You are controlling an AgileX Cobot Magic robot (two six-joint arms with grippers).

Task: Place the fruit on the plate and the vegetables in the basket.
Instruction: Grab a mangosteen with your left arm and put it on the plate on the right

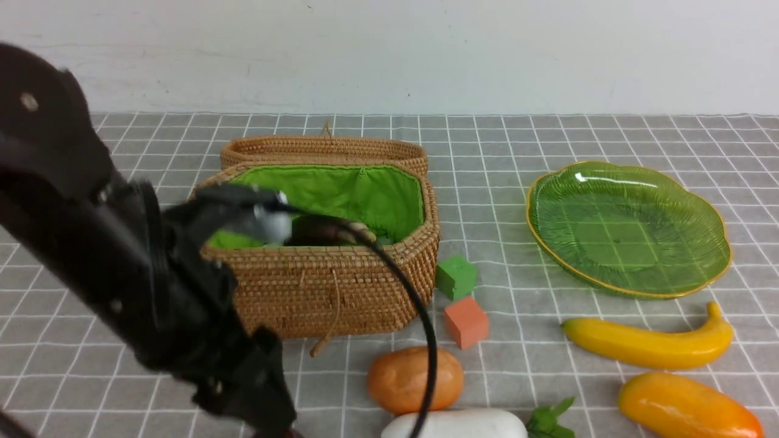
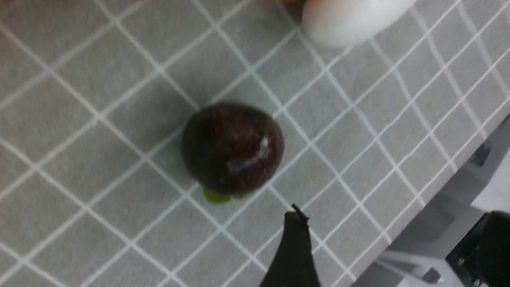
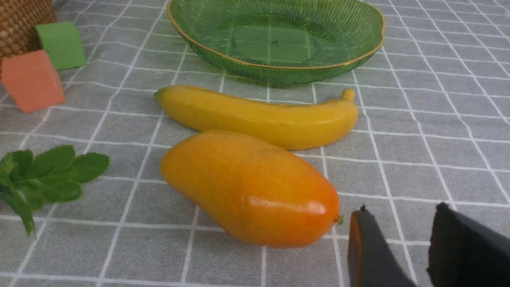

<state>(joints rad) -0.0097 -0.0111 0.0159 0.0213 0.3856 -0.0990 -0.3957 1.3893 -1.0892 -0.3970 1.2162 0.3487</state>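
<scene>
Hanging wide open near the mangosteen point(image 2: 233, 145), the left hand point(image 2: 393, 215); standing partly open, the right hand point(image 3: 402, 209).

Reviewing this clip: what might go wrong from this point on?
The left fingers hang open near the round mangosteen; it could roll off if one finger nudges it rather than both closing around it.

The potato lies right by the radish, so reaching for one may push the other.

The mango lies close against the banana, and picking up either might shift its neighbour.
</scene>
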